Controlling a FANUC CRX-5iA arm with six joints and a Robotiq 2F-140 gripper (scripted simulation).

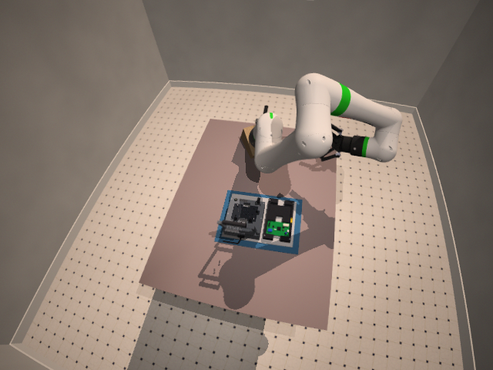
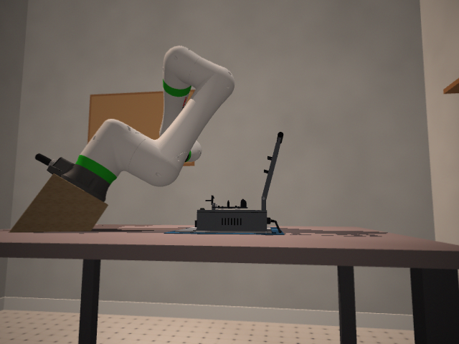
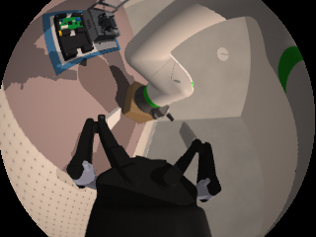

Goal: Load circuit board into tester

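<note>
The green circuit board [image 1: 278, 229] [image 3: 71, 23] lies face up in one pocket of the black tray [image 1: 280, 210] [image 3: 75, 45], the pocket farther from the robot base. A white part shows near its end away from the tester. The other pocket is empty. The grey tester [image 1: 257, 227] [image 2: 232, 221] [image 3: 96, 27] stands beside the tray. Its lid [image 2: 271, 170] [image 1: 233, 223] stands open, leaning slightly back, with the black handle [image 2: 280, 135] on top. The hook [image 1: 259, 200] [image 2: 212, 201] stands opposite the hinge. My gripper [image 1: 326, 142] [image 3: 151, 119] is open and empty, far from tray and tester; the arm hides it in the exterior view.
A blue mat [image 1: 299, 227] [image 2: 178, 232] [image 3: 51, 49] lies under the tray and tester. The robot's wooden base block [image 1: 247, 141] [image 2: 55, 207] [image 3: 135, 106] stands behind them. A cable [image 2: 276, 224] comes out of the tester's hinge side. The upright lid rises well above the tester.
</note>
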